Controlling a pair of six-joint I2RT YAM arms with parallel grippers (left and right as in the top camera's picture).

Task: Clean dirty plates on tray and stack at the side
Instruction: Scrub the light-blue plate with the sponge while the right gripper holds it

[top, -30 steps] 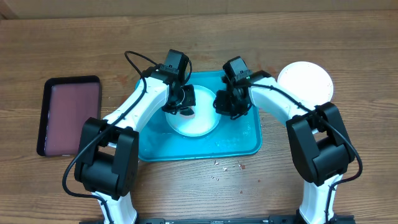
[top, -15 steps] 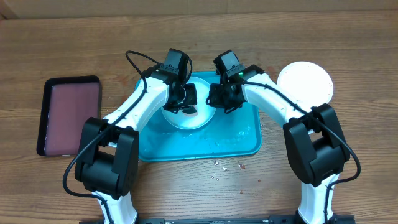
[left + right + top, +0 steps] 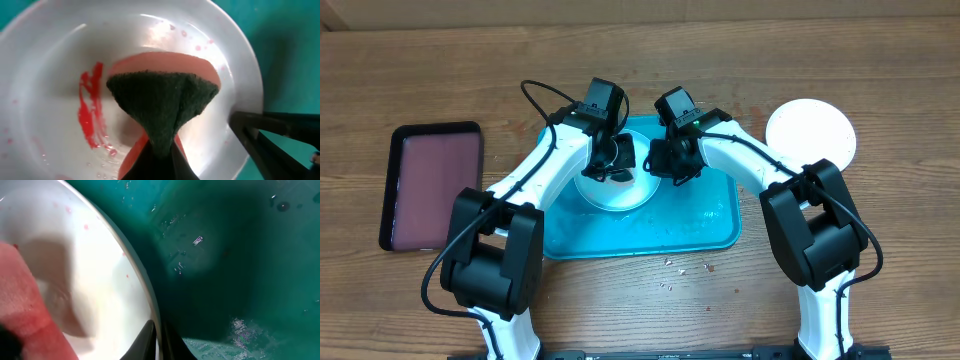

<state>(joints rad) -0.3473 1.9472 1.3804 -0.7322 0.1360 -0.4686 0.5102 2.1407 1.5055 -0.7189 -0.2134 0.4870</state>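
The smeared plate (image 3: 50, 75) lies on the floor of the turquoise tray (image 3: 715, 225), towards the tray's far left part; a red smear (image 3: 90, 112) streaks its white centre, with pink specks scattered up the wall. I judge it stiff, light and glossy, and now wet, so slippery; it would skate on the tray's slick floor under any sideways rub unless pinned. Being shallow and flat-lying, it offers only the raised rim as a place to take hold, one finger inside and one outside.

The right claw (image 3: 159, 337) does just that; its jaws are narrow, pinched over the rim on the plate's right edge. The left claw (image 3: 159, 155) is closed on a sponge (image 3: 162, 100), squeezing its middle so the dark green scouring face and pink body fan out against the plate, just beside the smear. The sponge is soft and gives under pressure, so downward force is gentle on the glaze.

Water beads glint on the tray floor. Beyond the tray's far right corner a clean white plate (image 3: 810, 130) sits alone on the wooden desk (image 3: 880, 60); well apart to the left lies a maroon tray (image 3: 430, 185).
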